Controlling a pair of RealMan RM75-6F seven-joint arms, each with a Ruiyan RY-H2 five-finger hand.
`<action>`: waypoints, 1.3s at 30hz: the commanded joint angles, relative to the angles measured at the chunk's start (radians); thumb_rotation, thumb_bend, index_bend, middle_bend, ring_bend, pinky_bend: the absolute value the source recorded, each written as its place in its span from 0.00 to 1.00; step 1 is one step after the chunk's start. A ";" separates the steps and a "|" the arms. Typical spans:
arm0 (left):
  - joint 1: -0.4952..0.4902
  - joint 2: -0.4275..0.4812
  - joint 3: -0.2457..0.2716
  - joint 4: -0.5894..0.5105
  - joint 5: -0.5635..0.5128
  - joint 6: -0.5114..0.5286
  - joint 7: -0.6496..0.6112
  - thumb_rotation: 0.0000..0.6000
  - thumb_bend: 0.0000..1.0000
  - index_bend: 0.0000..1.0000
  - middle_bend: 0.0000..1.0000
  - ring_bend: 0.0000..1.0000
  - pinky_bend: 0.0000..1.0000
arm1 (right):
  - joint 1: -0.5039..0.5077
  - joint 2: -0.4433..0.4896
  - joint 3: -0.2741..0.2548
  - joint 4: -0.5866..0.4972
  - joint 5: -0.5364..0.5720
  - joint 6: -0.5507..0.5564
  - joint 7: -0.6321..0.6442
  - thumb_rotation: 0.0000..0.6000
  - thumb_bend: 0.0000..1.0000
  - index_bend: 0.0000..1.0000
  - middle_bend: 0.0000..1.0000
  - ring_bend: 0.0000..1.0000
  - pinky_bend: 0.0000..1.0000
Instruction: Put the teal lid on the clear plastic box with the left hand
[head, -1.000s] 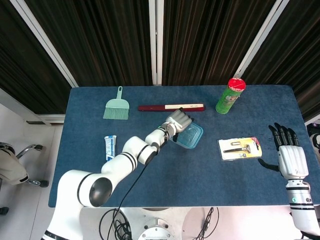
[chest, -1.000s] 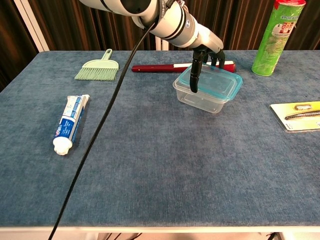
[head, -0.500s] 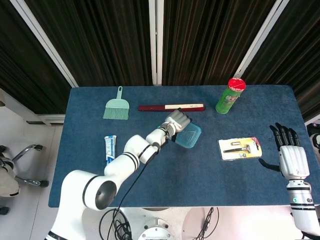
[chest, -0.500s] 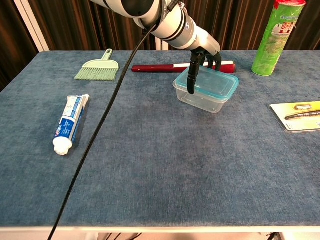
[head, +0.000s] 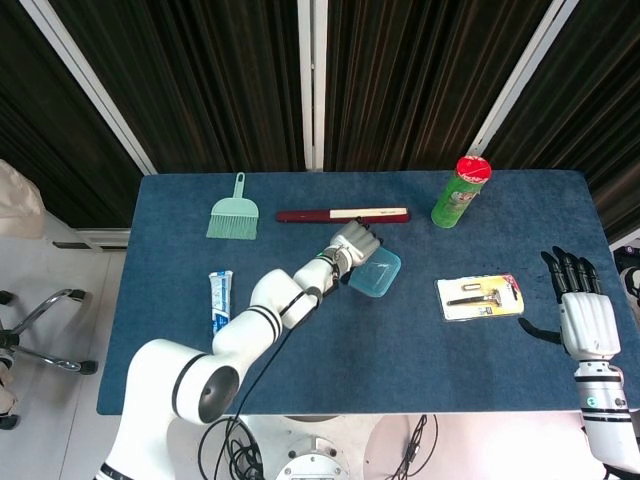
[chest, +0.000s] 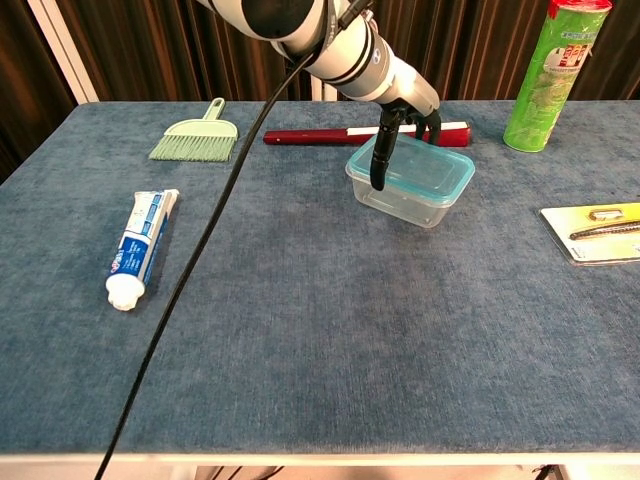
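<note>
Left robot hand (chest: 400, 120) on teal lid (chest: 425, 170) (perhaps gripping)

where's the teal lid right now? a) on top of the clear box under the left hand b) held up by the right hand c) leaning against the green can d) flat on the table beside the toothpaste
a: the teal lid sits on the clear plastic box, with the left hand on its near-left edge; the right hand is far off and empty.

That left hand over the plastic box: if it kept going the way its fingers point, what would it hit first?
The left hand points its fingers downward at the teal lid, which sits on the clear plastic box. It would likely meet the lid's near-left edge first; it may already be touching.
</note>
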 joint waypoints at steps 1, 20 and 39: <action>-0.005 0.008 0.017 -0.014 -0.001 0.008 -0.014 0.99 0.06 0.04 0.00 0.00 0.00 | 0.000 0.000 0.000 0.000 -0.001 0.000 0.000 1.00 0.03 0.00 0.00 0.00 0.00; 0.132 0.301 0.013 -0.640 -0.086 0.623 0.152 1.00 0.00 0.24 0.19 0.09 0.00 | 0.004 0.000 0.000 -0.021 -0.025 0.012 -0.014 1.00 0.04 0.00 0.00 0.00 0.00; 0.288 0.259 -0.086 -0.744 -0.111 0.701 0.464 1.00 0.00 0.27 0.20 0.09 0.00 | 0.023 -0.015 0.001 -0.021 -0.031 -0.006 -0.021 1.00 0.04 0.00 0.00 0.00 0.00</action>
